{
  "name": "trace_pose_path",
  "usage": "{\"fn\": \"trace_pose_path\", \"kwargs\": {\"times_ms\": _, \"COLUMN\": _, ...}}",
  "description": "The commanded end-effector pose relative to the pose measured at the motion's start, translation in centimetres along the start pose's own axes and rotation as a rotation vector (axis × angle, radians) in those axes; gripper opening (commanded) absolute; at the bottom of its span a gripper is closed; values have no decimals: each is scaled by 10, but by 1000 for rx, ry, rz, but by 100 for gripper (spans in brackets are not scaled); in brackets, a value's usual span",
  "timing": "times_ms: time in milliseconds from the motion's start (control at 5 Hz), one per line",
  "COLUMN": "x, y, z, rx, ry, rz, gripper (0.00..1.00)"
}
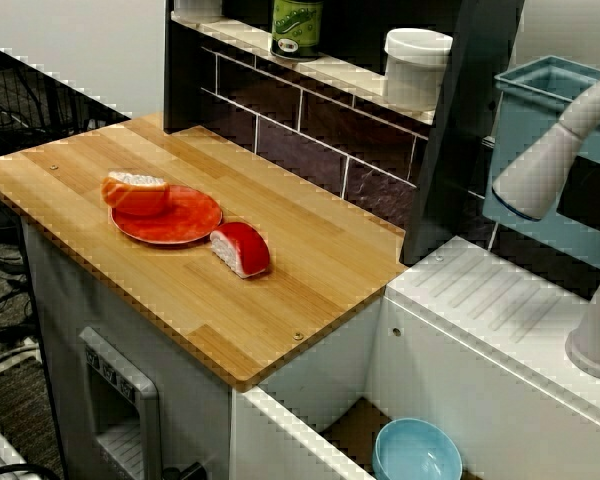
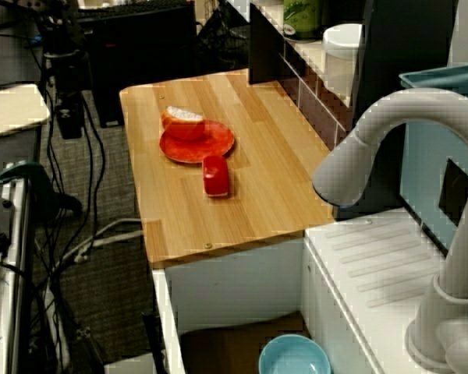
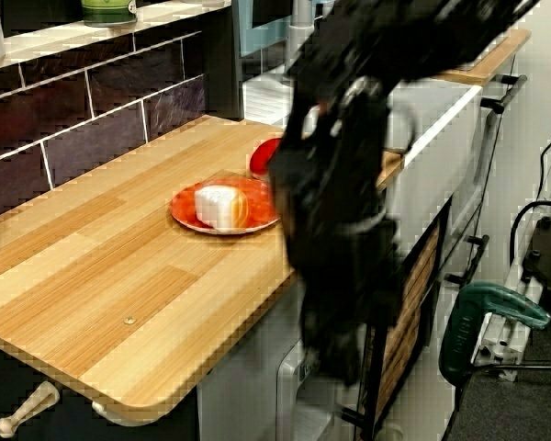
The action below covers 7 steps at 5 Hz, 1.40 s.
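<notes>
The blurred black pincer [image 3: 338,349] hangs beside the wooden counter [image 1: 300,240]; open or closed, I cannot tell. An orange-topped rice piece [image 1: 135,192] sits on the round red plate [image 1: 190,225], with a red-topped piece [image 1: 241,249] at its four o'clock seen from above. A careless arm swing could sweep both off.

Bare wooden counter [image 1: 310,260], light planks, screw heads near the edges. Dark tiled back wall [image 1: 310,130] behind it, with a pale shelf [image 1: 345,72] on top. Green can [image 1: 297,25] and white lidded jar [image 1: 416,66] stand upright on the shelf, apart from each other. White ribbed drainboard [image 1: 490,300] sits right of the counter, with a grey faucet [image 2: 390,105] arching over it. Light blue bowl [image 1: 417,455] down in the sink. Blue bin [image 1: 540,110] behind the faucet. Green clamp-like tool on a metal rail, cables [image 2: 101,234] on the floor.
</notes>
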<state>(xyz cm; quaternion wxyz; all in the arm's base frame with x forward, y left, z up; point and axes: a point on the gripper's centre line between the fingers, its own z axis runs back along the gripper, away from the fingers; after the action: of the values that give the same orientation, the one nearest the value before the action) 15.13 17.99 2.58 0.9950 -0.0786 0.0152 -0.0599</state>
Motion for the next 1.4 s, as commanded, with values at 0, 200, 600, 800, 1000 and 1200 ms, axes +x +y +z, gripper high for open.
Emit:
{"fn": "trace_pose_path", "kwargs": {"times_ms": 0, "x": 10, "y": -31, "z": 37, "rx": 36, "ry": 13, "rz": -232, "gripper": 100}}
{"fn": "trace_pose_path", "kwargs": {"times_ms": 200, "x": 18, "y": -51, "z": 36, "rx": 92, "ry": 15, "rz": -295, "gripper": 100}}
{"fn": "trace_pose_path", "kwargs": {"times_ms": 600, "x": 52, "y": -95, "z": 37, "rx": 258, "ry": -171, "rz": -471, "gripper": 100}}
{"fn": "trace_pose_path", "kwargs": {"times_ms": 800, "x": 76, "y": -102, "z": 33, "rx": 287, "ry": -197, "rz": -528, "gripper": 100}}
{"fn": "trace_pose_path", "kwargs": {"times_ms": 1000, "x": 103, "y": -100, "z": 43, "rx": 286, "ry": -187, "rz": -552, "gripper": 100}}
{"fn": "trace_pose_path", "kwargs": {"times_ms": 1200, "x": 118, "y": -94, "z": 60, "rx": 251, "ry": -223, "rz": -537, "gripper": 100}}
